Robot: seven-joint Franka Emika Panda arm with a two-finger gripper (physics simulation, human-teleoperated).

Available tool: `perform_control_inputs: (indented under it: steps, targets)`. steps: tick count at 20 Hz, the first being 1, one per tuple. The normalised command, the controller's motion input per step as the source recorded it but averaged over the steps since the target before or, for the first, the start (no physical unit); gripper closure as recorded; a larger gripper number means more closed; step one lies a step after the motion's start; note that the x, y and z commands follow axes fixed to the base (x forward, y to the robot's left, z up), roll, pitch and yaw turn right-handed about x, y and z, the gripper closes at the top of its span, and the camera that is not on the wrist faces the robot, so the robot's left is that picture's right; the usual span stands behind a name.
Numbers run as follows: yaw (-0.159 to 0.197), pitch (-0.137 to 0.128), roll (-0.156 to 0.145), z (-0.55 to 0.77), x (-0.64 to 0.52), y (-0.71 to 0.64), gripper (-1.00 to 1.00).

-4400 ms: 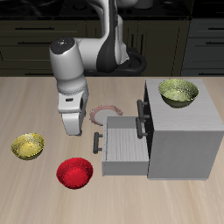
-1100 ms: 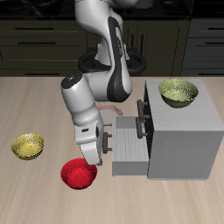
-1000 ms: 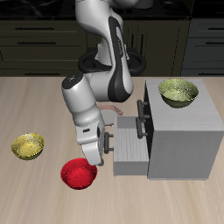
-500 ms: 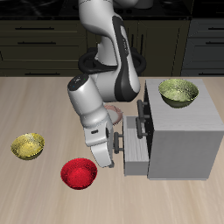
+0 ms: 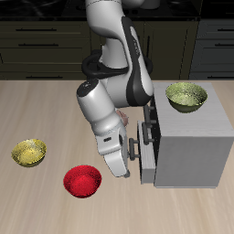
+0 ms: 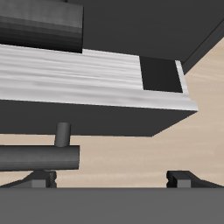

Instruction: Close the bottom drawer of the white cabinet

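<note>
Here the gripper (image 5: 128, 165) is set low against the front of the bottom drawer (image 5: 146, 163), close to its dark handle (image 6: 39, 157). In the wrist view the two fingertips (image 6: 185, 178) are seen well apart with nothing between them, so the jaws stand wide and empty; the handle bar crosses that view close to the camera.

The drawer is judged to be almost home: only a thin strip of it stands out from the white cabinet (image 5: 190, 137), whose face with the stacked drawers is turned toward the arm. The drawer above (image 5: 149, 123) sits flush and should not be touched.

For this step, a straight, level push along the drawer's own line of travel is called for, with the contact kept near the middle of the front so that the drawer is not skewed on its runners. The push should be slowed as the front comes flush.

A green bowl (image 5: 186, 95) rests on the cabinet's top; a red bowl (image 5: 80, 180) and a yellow bowl (image 5: 28, 152) lie on the table (image 5: 37, 110), clear of the push.
</note>
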Motion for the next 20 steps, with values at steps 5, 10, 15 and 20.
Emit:
perform_control_inputs:
  steps: [5, 10, 15, 20]
  targets:
    - [-0.002, -0.018, 0.040, 0.11, 0.20, 0.26, -1.00]
    - [0.004, -0.010, 0.043, 0.03, 0.25, 0.28, -1.00]
    - [-0.021, 0.003, 0.042, 0.01, 0.47, 0.44, -1.00]
    - [-0.011, 0.000, 0.029, 0.02, 0.14, 0.24, -1.00]
